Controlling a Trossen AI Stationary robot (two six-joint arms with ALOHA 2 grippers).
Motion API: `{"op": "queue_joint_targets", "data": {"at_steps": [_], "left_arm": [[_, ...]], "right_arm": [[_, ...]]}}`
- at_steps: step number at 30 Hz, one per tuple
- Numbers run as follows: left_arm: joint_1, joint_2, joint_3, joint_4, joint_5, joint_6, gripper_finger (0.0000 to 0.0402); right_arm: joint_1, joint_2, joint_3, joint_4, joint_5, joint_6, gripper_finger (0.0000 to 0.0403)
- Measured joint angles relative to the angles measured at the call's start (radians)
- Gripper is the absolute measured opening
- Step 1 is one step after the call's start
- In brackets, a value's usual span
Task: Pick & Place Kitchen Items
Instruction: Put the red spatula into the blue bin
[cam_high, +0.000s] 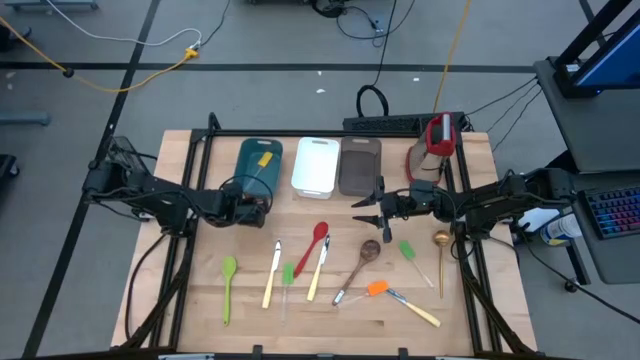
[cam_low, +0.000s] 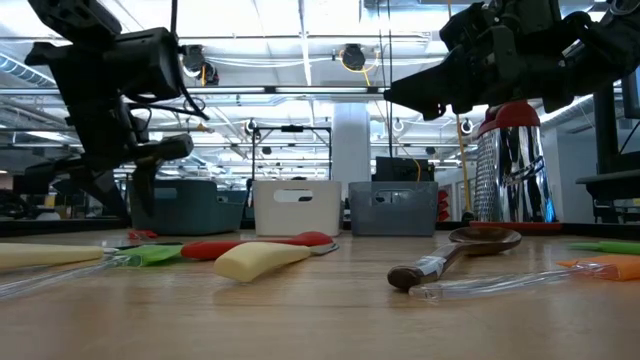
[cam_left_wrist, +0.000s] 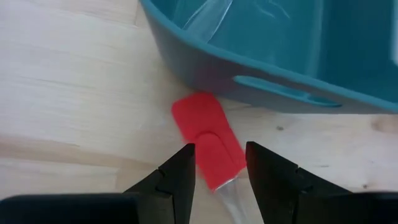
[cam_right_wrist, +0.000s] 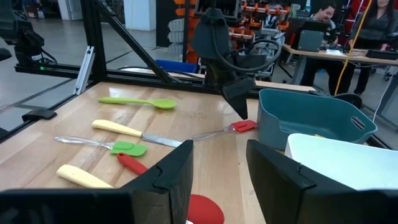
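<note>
The left gripper (cam_left_wrist: 219, 171) hung right over the red spatula (cam_left_wrist: 208, 138), fingers spread and empty, blade showing between them. That spatula lay on the wooden table (cam_high: 200, 300) centre-left in the high view, just beside the teal tray (cam_left_wrist: 280, 56), red head toward the tray wall, clear handle trailing back under the gripper. It looked light, with a soft, bendy blade and a slick handle, so I'd say grab the stiff neck where red meets clear. The right gripper (cam_high: 363, 210) waited mid-table, fingers apart, nothing between them. Below it, across the lower half of the frame, lay the other utensils, among them a green spoon (cam_high: 228, 282) and a red spoon (cam_high: 313, 245).
</note>
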Motion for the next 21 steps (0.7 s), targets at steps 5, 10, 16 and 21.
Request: {"op": "queue_joint_targets", "data": {"at_steps": [5,10,16,21], "left_arm": [[0.003,0.028,0.0,0.027,0.001,0.0,0.0145],[0.003,0.084,0.0,0.029,0.042,-0.019,0.0145],[0.002,0.133,0.004,0.023,0.043,-0.026,0.0145],[0.003,0.135,0.004,0.019,0.035,-0.019,0.0145]], "right_arm": [[0.0,0.0,0.0,0.0,0.0,-0.001,0.0141],[0.0,0.0,0.0,-0.005,0.0,-0.001,0.0141],[0.0,0.0,0.0,-0.007,0.0,-0.001,0.0141],[0.0,0.0,0.0,-0.008,0.0,-0.004,0.0141]]}}
